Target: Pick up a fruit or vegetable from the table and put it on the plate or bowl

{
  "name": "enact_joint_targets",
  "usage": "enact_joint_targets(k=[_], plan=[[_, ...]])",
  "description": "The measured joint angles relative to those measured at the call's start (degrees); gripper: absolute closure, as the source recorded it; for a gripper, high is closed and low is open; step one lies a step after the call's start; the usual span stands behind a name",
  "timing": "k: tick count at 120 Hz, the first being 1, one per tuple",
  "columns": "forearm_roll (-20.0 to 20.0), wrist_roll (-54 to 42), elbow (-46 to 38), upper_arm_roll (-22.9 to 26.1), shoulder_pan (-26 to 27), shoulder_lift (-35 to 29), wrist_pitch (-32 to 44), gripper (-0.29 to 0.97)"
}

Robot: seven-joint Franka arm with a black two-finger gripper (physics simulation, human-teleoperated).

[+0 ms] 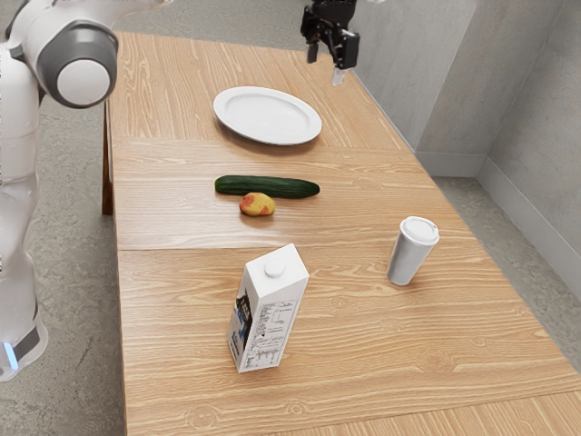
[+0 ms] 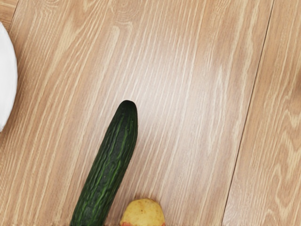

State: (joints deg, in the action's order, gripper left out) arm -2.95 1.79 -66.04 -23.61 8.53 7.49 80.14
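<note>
- Fingers [image 1: 346,53] hang spread and empty, above the desk [image 1: 363,327] beyond the plate [image 1: 267,115].
- Cucumber [image 1: 267,186] lies flat near the plate, on its near side.
- Looks firm, light, slick-skinned: pinch across its middle.

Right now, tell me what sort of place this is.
Likely a simulated kitchen or dining corner: a wooden table beside grey walls, holding a white plate, a cucumber and a carton.

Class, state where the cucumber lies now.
In the exterior view the cucumber lies near the centre, between the plate and the yellow fruit close beside it.
</note>
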Motion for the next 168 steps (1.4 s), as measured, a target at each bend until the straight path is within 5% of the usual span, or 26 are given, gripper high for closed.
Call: enact_joint_targets(k=[48, 69, 108, 168], plan=[[-1.3, 0.0, -1.3, 2.3, -0.2, 4.6, 0.6, 0.00], [-0.8, -0.6, -21.9, 4.3, -1.8, -6.4, 8.9, 0.00], [0.8, -3.3, -37.4, 6.0, -4.1, -15.5, 19.6, 0.00], [2.6, -6.9, -43.3, 5.6, -6.4, -9.9, 26.1, 0.00]])
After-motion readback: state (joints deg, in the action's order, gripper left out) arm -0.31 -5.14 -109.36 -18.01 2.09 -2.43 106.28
